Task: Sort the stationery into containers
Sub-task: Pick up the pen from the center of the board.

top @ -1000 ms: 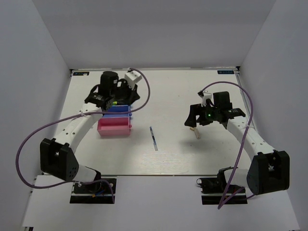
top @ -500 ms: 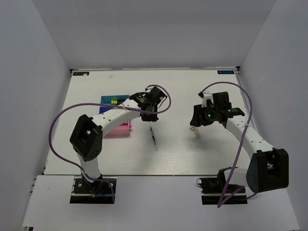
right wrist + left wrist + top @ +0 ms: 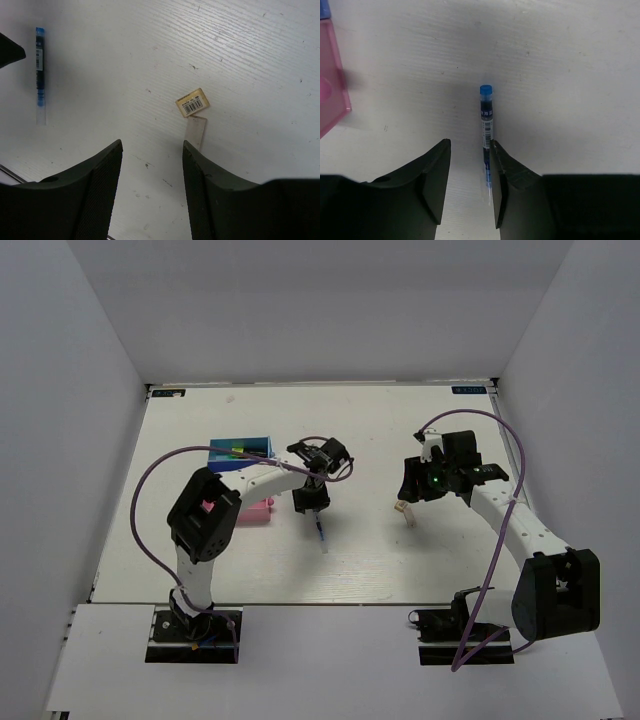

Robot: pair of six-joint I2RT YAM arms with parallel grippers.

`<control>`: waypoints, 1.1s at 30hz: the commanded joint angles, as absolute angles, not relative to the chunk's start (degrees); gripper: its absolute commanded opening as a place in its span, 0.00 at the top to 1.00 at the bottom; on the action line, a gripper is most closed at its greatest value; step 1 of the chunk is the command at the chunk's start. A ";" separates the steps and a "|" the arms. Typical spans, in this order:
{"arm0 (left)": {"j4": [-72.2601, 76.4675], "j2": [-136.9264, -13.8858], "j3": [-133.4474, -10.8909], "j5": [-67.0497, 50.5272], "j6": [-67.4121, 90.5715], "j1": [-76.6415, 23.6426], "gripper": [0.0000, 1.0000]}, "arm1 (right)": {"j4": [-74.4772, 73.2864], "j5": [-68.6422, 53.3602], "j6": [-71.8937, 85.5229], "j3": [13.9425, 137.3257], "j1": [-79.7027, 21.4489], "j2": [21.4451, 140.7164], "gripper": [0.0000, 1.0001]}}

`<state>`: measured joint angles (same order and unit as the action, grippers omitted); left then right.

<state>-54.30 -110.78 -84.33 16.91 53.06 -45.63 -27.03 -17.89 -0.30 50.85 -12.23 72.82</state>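
fingers [image 3: 432, 185] stand parted, empty, on the left gripper [image 3: 470, 146] and right gripper [image 3: 152, 150]; the top view shows the light blue tray [image 3: 240, 440] beyond the pink tray [image 3: 332, 75], only the left wrist the blue pen [image 3: 486, 125] lying between its fingers, only the right wrist the barcode on the cream piece [image 3: 192, 102].

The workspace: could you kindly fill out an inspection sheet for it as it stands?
Surface: white table, lightly scuffed.
Job's things: blue pen lying flat mid-table; cream piece lying to its right; light blue tray holding a yellow-green-tipped item; pink tray partly behind the left arm.
Clutter: nothing seen.
Grippers: left gripper open, straddling one end of the pen; right gripper open, nothing between its fingers.
Cables: purple cables loop along each arm.
Surroundings: plain white walls.
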 commanded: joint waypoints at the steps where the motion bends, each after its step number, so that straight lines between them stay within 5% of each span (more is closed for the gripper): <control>1: -51.60 -111.53 -83.50 15.21 55.63 -45.97 0.52 | -26.28 -17.58 -0.44 52.03 -12.04 71.63 0.45; 19: -44.83 -115.66 -77.61 13.27 57.30 -46.58 0.59 | -26.72 -19.60 -0.35 52.29 -11.25 71.46 0.45; 24: -44.03 -116.19 -75.59 13.27 57.48 -47.02 0.96 | -27.07 -20.13 -0.35 52.12 -10.99 71.45 0.45; 33: -48.41 -107.24 -78.48 18.62 48.17 -46.85 1.00 | -26.72 -20.83 1.14 52.03 -10.37 71.46 0.45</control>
<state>-45.43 -112.33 -78.22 15.20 52.53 -46.63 -27.03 -19.66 0.32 50.85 -10.85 72.79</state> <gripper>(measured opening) 0.046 0.548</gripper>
